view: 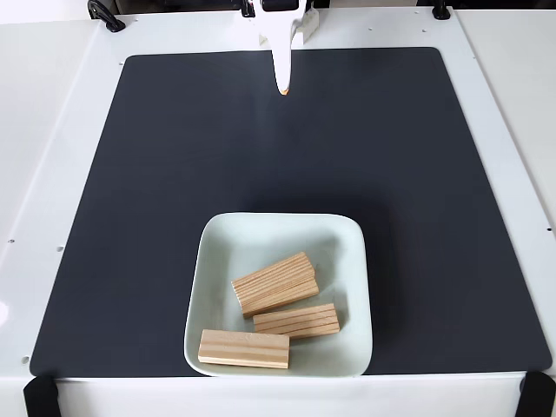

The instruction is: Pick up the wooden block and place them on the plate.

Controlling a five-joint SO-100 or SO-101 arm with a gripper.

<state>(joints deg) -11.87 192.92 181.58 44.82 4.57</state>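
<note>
So the plate point(282, 234) sits close to the front edge of the dark mat point(174, 174), a bit left of that edge's middle, and it's a pale mint square with rounded corners. I count three wooden blocks in it, though the top one looks thick enough that it could be two stacked, honestly can't tell. That upper block point(274, 283) lies tilted in the middle of the plate. The middle block point(296, 320) is just below it, toward the plate's right side, touching or nearly touching the first. The lowest block point(243, 347) lies along the plate's front rim near its front-left corner. The gripper point(282, 82) hangs at the mat's back edge, well apart from the plate, holding nothing. Its white fingers look pressed together into one narrow point with an orange tip
</note>
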